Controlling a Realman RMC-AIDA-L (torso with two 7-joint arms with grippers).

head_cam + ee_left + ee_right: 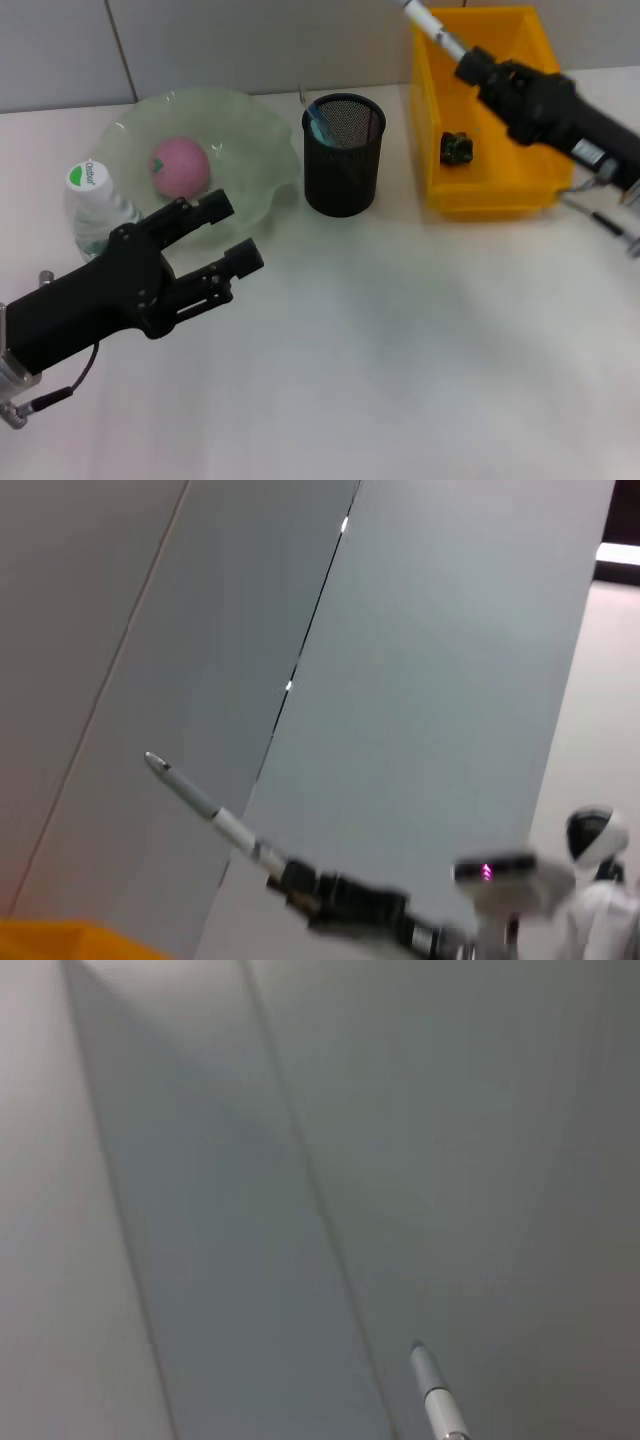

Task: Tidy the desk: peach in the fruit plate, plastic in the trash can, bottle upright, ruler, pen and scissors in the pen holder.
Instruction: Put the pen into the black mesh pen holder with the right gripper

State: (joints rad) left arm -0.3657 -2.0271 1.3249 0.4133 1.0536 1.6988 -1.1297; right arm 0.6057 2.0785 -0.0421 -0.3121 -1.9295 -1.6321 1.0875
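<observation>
My right gripper (472, 64) is shut on a white and grey pen (433, 26) and holds it tip up, high above the back of the yellow trash bin (488, 196). The pen also shows in the left wrist view (203, 802) and the right wrist view (437, 1392). A black mesh pen holder (343, 160) stands to the left of the bin, with a blue item (321, 124) inside. A pink peach (179, 166) lies in the green glass fruit plate (262, 150). A clear bottle (93, 205) stands upright left of the plate. Dark crumpled plastic (457, 148) lies in the bin. My left gripper (237, 233) is open and empty, in front of the plate.
A grey panelled wall runs behind the white desk (400, 350). The holder sits close between the plate and the bin. The left arm (90, 300) reaches in from the lower left. Metal parts (600, 215) show under the right arm at the right edge.
</observation>
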